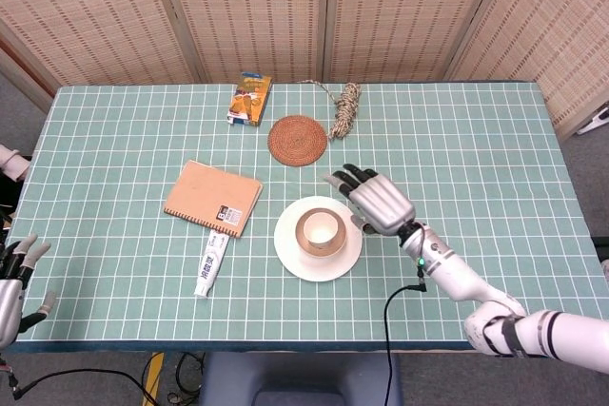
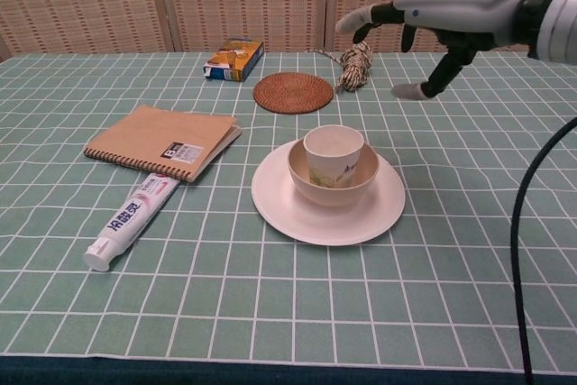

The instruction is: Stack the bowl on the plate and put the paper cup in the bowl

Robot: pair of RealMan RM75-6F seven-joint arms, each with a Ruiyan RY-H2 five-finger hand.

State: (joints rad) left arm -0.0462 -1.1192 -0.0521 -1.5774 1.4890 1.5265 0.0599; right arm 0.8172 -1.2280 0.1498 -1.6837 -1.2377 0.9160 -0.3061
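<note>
A white plate (image 2: 270,200) (image 1: 289,256) lies mid-table with a beige bowl (image 2: 308,188) (image 1: 304,244) stacked on it. A paper cup (image 2: 334,154) (image 1: 319,227) with a faint floral print stands upright inside the bowl. My right hand (image 2: 446,8) (image 1: 378,202) hovers above and to the right of the stack, fingers spread, holding nothing and clear of the cup. My left hand (image 1: 13,282) shows at the lower left edge of the head view, off the table, fingers apart and empty.
A spiral notebook (image 2: 164,140) and a toothpaste tube (image 2: 129,221) lie left of the plate. Behind it sit a woven coaster (image 2: 293,93), a coil of rope (image 2: 355,66) and a small carton (image 2: 233,59).
</note>
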